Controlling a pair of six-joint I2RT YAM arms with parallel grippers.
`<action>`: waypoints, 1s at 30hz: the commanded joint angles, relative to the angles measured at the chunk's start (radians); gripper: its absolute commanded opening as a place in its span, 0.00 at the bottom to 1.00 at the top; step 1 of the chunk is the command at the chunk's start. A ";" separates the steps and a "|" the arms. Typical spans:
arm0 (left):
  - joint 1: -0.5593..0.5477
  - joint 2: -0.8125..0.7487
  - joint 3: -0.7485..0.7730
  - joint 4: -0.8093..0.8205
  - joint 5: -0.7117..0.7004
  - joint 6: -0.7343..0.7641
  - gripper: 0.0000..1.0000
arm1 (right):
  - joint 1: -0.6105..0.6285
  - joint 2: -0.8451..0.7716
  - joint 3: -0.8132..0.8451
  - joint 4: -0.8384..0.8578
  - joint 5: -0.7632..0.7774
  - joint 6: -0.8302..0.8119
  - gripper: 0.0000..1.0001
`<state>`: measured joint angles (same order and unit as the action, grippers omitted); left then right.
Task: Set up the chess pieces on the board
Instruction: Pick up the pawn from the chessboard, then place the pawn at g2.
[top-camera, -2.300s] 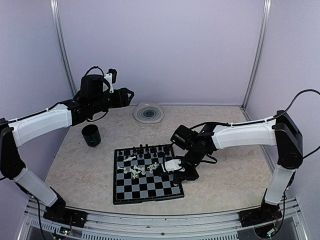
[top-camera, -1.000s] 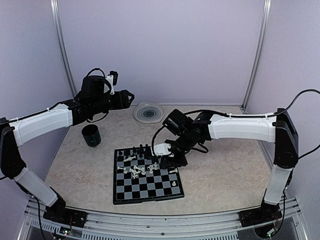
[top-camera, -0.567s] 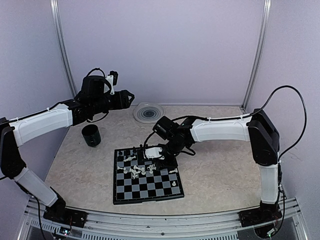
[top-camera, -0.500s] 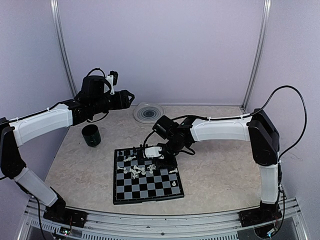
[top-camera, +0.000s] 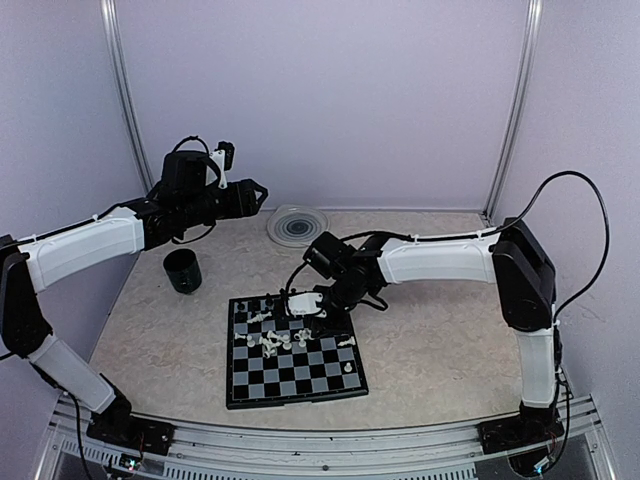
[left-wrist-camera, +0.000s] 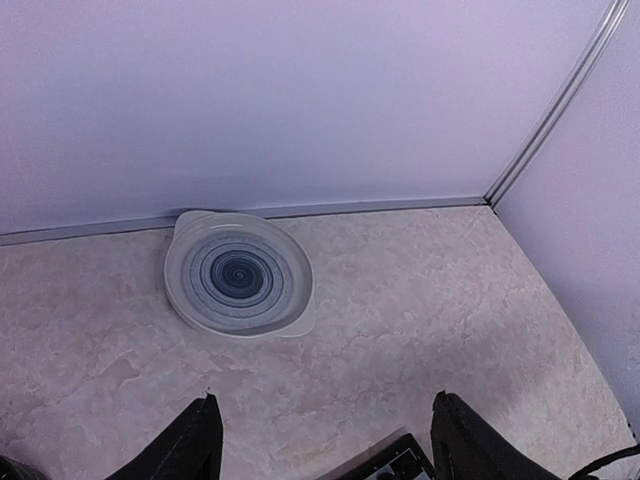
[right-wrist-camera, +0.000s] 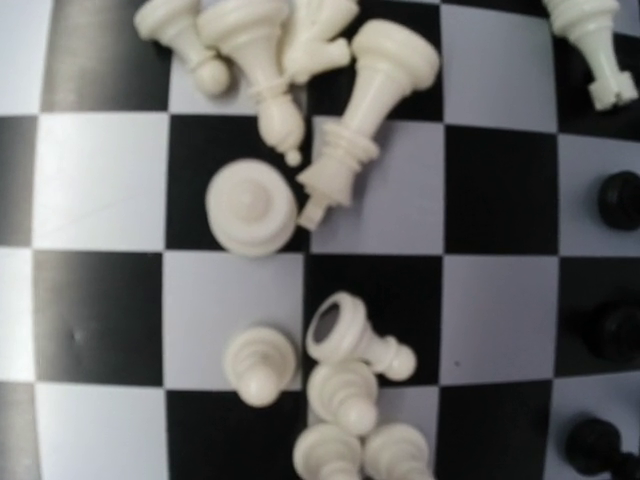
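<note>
The board (top-camera: 300, 380) lies on the table in front of the arms. Black chess pieces (top-camera: 290, 298) stand along its far edge. Cream chess pieces (top-camera: 272, 338) lie in a loose heap in the middle, and two more are near the right edge (top-camera: 347, 366). My right gripper (top-camera: 302, 305) hangs low over the heap. Its fingers are hidden in the right wrist view, which shows only toppled cream pieces (right-wrist-camera: 355, 115), upright cream pawns (right-wrist-camera: 250, 207) and black pieces (right-wrist-camera: 618, 200). My left gripper (top-camera: 256, 193) (left-wrist-camera: 326, 397) is open and empty, high above the table's far left.
A black cup (top-camera: 183, 270) stands left of the board. A round clear ridged plate (top-camera: 297, 225) (left-wrist-camera: 240, 275) sits by the back wall. A corner of the board (left-wrist-camera: 392, 465) shows between the left fingers. Walls close in the table on three sides.
My right arm has swung from the board's right edge to over the heap at its far middle, and has barely moved in the last half second. The left arm is unchanged.
</note>
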<state>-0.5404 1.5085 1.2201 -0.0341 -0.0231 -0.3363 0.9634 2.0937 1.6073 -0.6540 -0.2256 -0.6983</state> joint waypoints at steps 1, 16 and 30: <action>0.007 -0.005 0.035 0.002 0.017 -0.008 0.71 | -0.005 0.037 0.024 0.003 0.010 -0.002 0.20; 0.007 0.002 0.035 0.003 0.017 -0.013 0.71 | -0.005 -0.057 -0.007 -0.042 -0.031 0.017 0.00; 0.007 0.015 0.035 0.003 0.044 -0.021 0.71 | 0.042 -0.230 -0.263 -0.084 -0.115 -0.022 0.00</action>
<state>-0.5388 1.5105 1.2201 -0.0345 0.0021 -0.3473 0.9836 1.8698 1.3838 -0.7105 -0.3084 -0.7120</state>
